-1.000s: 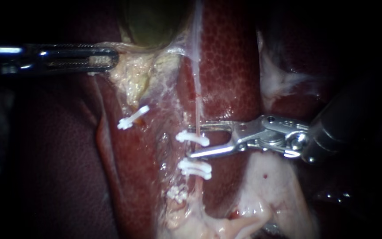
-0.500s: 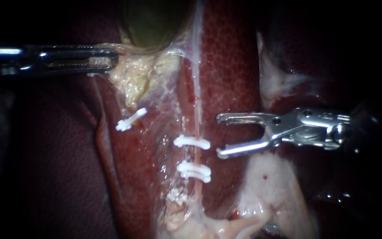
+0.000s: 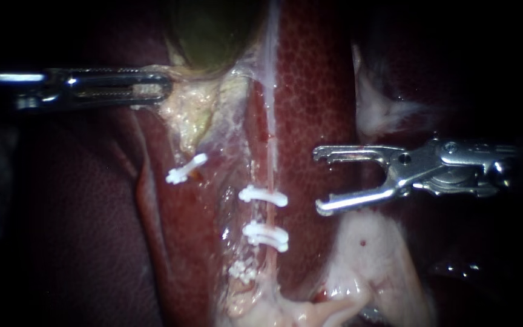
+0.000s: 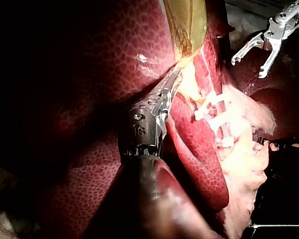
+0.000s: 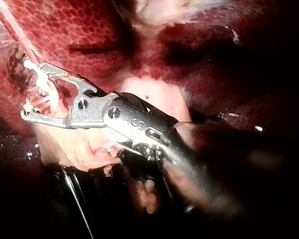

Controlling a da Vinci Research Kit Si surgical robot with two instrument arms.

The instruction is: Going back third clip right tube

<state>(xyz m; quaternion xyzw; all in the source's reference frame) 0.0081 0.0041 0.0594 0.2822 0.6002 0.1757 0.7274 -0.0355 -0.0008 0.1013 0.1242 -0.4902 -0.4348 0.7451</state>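
Note:
A thin pale right tube [image 3: 271, 175] runs down the liver [image 3: 316, 91]. It carries white clips: an upper clip [image 3: 263, 195], a second clip [image 3: 266, 235] and a lower clip [image 3: 243, 270]. A single clip [image 3: 184, 168] sits further left. My right instrument [image 3: 319, 181] stands to the right of the tube, its jaws open and empty, level with the upper clip. My left instrument [image 3: 152, 88] is shut on yellowish tissue under the green gallbladder [image 3: 213, 30]. The left wrist view shows this grip [image 4: 172, 87]. In the right wrist view the open jaws [image 5: 30, 92] stand just short of the clips [image 5: 40, 102].
Pale fatty tissue [image 3: 364, 260] lies below the right instrument's jaws, and more whitish tissue [image 3: 376, 109] above them. Dark liver [image 3: 62, 230] fills the left. In the left wrist view the right instrument [image 4: 254, 55] shows beyond the clips.
My right instrument has drawn back to the right, off the tube, its jaws open; the upper clip stays on the tube. My left instrument keeps its hold.

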